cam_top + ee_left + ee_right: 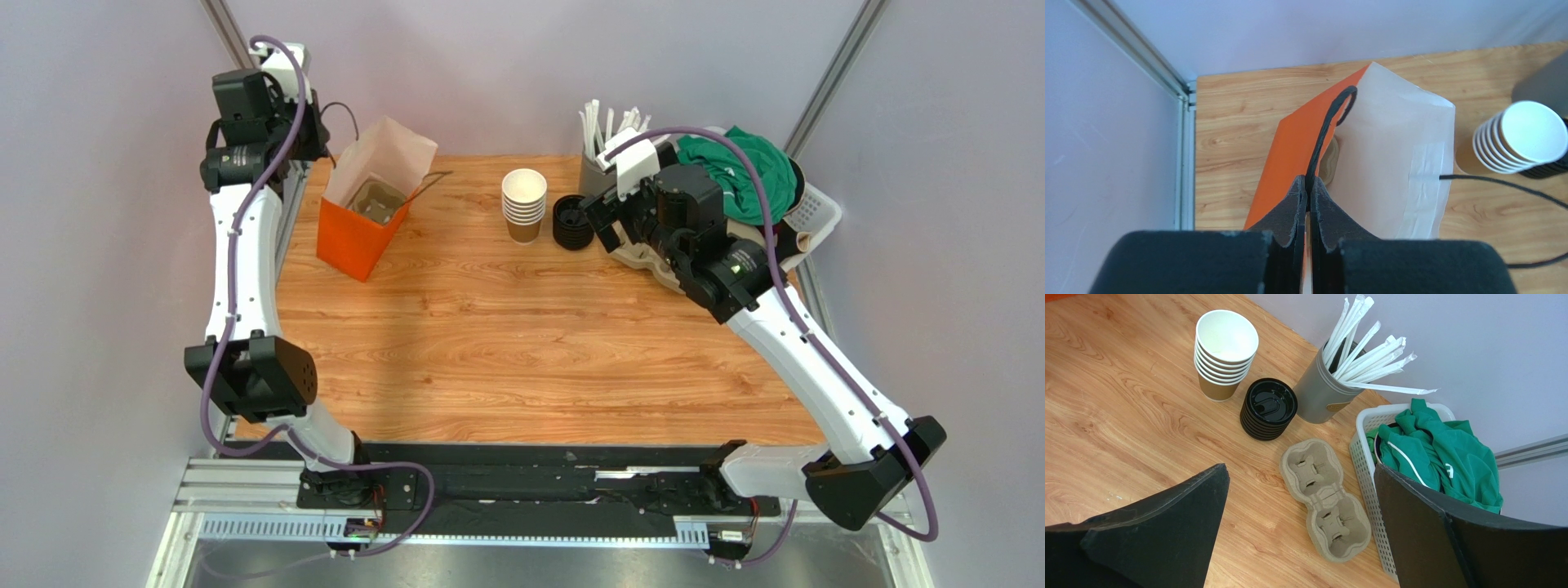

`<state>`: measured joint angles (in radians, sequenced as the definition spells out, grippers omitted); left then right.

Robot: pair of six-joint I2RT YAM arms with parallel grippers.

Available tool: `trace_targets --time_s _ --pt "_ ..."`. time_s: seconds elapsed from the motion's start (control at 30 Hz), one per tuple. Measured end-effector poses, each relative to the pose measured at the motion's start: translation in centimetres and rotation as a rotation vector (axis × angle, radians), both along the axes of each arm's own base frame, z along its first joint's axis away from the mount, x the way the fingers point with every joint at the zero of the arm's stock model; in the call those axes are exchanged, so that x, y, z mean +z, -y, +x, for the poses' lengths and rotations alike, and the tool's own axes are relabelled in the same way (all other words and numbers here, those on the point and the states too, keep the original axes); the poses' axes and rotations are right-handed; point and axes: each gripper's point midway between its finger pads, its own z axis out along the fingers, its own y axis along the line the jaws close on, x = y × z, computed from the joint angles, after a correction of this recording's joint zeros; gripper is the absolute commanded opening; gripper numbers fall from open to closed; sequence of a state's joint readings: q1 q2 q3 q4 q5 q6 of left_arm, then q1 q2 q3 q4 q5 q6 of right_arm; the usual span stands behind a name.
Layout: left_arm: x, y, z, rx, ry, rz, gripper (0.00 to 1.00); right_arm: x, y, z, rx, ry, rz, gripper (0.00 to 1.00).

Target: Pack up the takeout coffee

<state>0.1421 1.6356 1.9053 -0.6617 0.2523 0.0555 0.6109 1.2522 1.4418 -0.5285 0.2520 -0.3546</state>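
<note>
Left fingers (1298, 202) pinch the bag handle (1333, 116) at 10 o'clock; right fingers (1168, 533) gape, empty. No lidded cup shows; probably light, crushable: grip mid-wall.

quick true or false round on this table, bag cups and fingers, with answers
1. The left fingers are shut on the bag's handle. True.
2. The right fingers hold a lid. False: they are open and empty.
3. The cup stack has a lid on top. False: the top cup is open; the lids stand in their own stack beside it.
4. A green cloth lies in the white basket. True.
</note>
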Motion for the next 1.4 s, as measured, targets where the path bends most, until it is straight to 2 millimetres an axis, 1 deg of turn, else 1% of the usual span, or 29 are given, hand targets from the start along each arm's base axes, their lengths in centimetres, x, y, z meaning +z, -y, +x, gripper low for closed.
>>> trace_targets --time_s 0.13,0.23,0.37,0.43,0.47,0.53,0.6,0.63,0.67,0.73,0.77,0.83,0.87,0.9,0.93,0.97,1.03,1.1,1.17,1.23,1.33,1.4 --pt "0.4 -2.9 1.1 0.075 0.009 -0.008 0.0 -0.4 0.1 0.2 -0.002 -0.009 0.008 0.96" --pt "-0.1 -4.8 1.4 0.123 -0.001 -0.019 0.01 -0.7 0.0 0.2 0.002 -0.013 0.013 0.96" --pt "-0.9 -6.2 1.6 0.165 -0.019 -0.04 0.07 -0.7 -0.1 0.2 0.007 -0.016 0.019 0.96" --pt "-1.1 -6.7 1.5 0.179 -0.022 -0.042 0.11 -0.8 -0.2 0.2 0.008 -0.015 0.021 0.96" --pt "-1.1 -6.8 1.6 0.184 -0.02 -0.042 0.14 -0.9 -0.2 0.2 0.01 -0.016 0.021 0.96" --pt "-1.2 -7.0 1.7 0.189 -0.017 -0.042 0.16 -1.2 -0.3 0.2 0.014 -0.021 0.019 0.96" --pt "-1.6 -7.1 1.7 0.193 -0.022 -0.044 0.25 -1.3 -0.3 0.2 0.016 -0.024 0.018 0.96" --pt "-1.9 -7.2 1.7 0.196 -0.026 -0.044 0.32 -1.3 -0.3 0.2 0.017 -0.024 0.018 0.96" --pt "-2.0 -7.2 1.7 0.197 -0.03 -0.046 0.43 -1.3 -0.3 0.2 0.018 -0.024 0.019 0.96" --pt "-2.3 -7.3 1.8 0.2 -0.034 -0.049 0.52 -1.4 -0.4 0.1 0.023 -0.027 0.021 0.96" --pt "-2.5 -7.3 1.8 0.203 -0.034 -0.052 0.6 -1.4 -0.5 0.1 0.024 -0.028 0.022 0.96" --pt "-2.7 -7.3 1.8 0.201 -0.034 -0.053 0.66 -1.5 -0.6 0.1 0.03 -0.03 0.024 0.96" --pt "-2.7 -7.3 1.7 0.202 -0.034 -0.057 0.74 -1.6 -0.6 0.1 0.03 -0.032 0.025 0.96" --pt "-2.8 -7.2 1.6 0.2 -0.033 -0.061 0.75 -1.7 -0.7 0.1 0.032 -0.034 0.026 0.96" --pt "-2.7 -7.2 1.5 0.197 -0.031 -0.06 0.81 -1.8 -0.7 0.1 0.032 -0.035 0.025 0.96" --pt "-2.5 -7.0 1.3 0.193 -0.025 -0.065 0.94 -1.8 -0.7 0.1 0.032 -0.036 0.024 0.96" --pt "-1.9 -6.6 0.8 0.179 -0.01 -0.069 0.95 -1.8 -0.7 0.1 0.032 -0.035 0.025 0.96" --pt "-0.7 -6.0 0.3 0.157 0.02 -0.08 0.95 -1.8 -0.7 0.1 0.031 -0.035 0.024 0.96" --pt "1.1 -5.1 -0.7 0.123 0.064 -0.087 0.95 -2.0 -0.6 0.3 0.025 -0.039 0.02 0.95" --pt "2.9 -3.8 -1.9 0.066 0.112 -0.094 0.95 -2.4 -0.6 0.7 0.016 -0.049 0.014 0.95" --pt "6.3 -0.3 -4.7 -0.101 0.201 -0.115 0.96 -2.9 -0.5 1.9 -0.013 -0.081 0.014 0.93" --pt "8.2 2.4 -6.8 -0.231 0.248 -0.121 0.96 -2.7 -0.7 3.2 -0.04 -0.112 0.022 0.92"
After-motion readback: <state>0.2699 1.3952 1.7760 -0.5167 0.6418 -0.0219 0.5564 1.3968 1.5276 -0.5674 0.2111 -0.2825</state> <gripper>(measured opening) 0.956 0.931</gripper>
